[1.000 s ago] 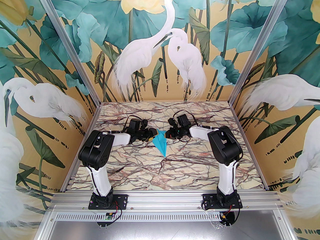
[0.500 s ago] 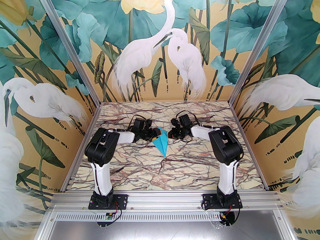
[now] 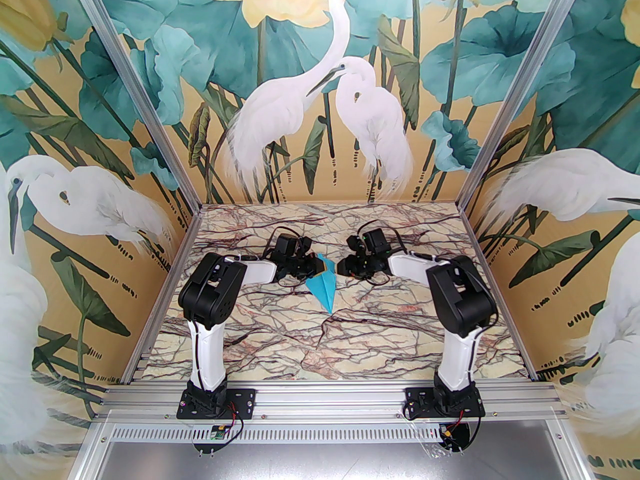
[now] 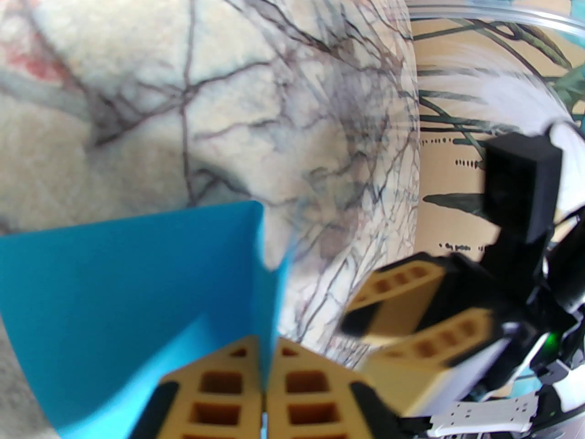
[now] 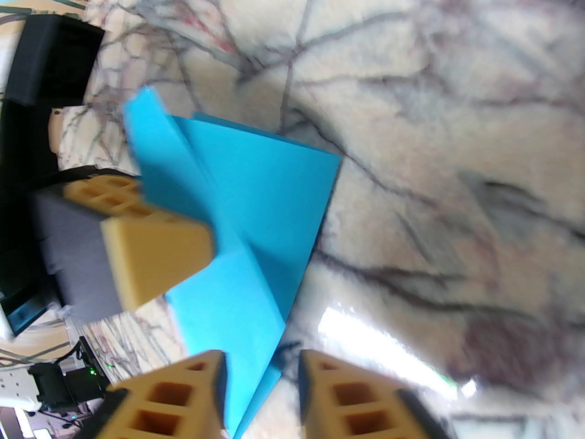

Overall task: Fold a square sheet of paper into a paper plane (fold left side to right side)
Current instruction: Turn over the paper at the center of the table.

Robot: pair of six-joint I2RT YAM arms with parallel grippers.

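**Figure.** The paper plane (image 3: 325,288) is lying near the middle of the marbled surface (image 3: 280,338). Its long axis is running from the broad tail at about 12 o'clock to the pointed nose at about 5 o'clock, toward the arm bases.

Both arms are reaching in at the tail end. The left gripper (image 3: 318,266) is coming from 9 o'clock of the tail and the right gripper (image 3: 341,268) from 3 o'clock, so the two are facing each other just across the paper.

In the left wrist view, the left gripper (image 4: 264,359) is clenched on a raised flap of the paper plane (image 4: 128,281), which is standing on edge between the pressed fingers. In the right wrist view, the right gripper (image 5: 263,373) is standing released, its jaws apart. The paper plane (image 5: 256,208) is lying ahead of it at 12 o'clock, with one paper edge reaching into the gap.

Judged from this, the left arm is the one controlling the fold. Carrying the flap toward 3 o'clock is likely to take it straight at the right gripper (image 4: 402,309), the only thing standing in the path. The painted walls (image 3: 125,193) are standing well apart.
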